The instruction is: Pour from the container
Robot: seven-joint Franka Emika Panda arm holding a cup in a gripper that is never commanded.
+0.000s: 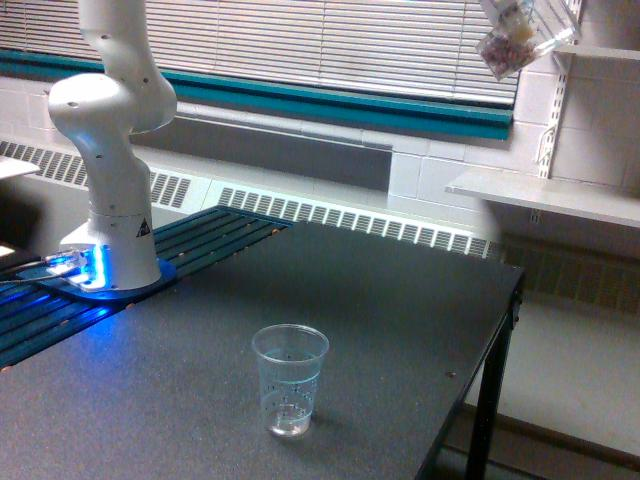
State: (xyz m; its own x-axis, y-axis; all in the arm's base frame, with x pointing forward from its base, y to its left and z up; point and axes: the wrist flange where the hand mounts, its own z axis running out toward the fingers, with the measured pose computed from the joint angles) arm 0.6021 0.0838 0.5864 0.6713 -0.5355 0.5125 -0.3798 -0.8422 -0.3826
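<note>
The container (522, 42), a clear plastic bag, hangs tilted high at the top of the exterior view's right, far above the table. Brownish bits lie in its lower end. My gripper (510, 10) holds it from above and is mostly cut off by the frame's top edge. A clear cup (290, 379) with small dark dots stands upright on the dark table (400, 300), near its front. The cup is well below the container and toward the exterior view's left of it. It looks empty.
The arm's white base (112, 180) stands at the table's left with a blue light at its foot. The table's right edge (505, 320) drops to the floor. A white shelf (560, 195) and window blinds (330, 40) are behind.
</note>
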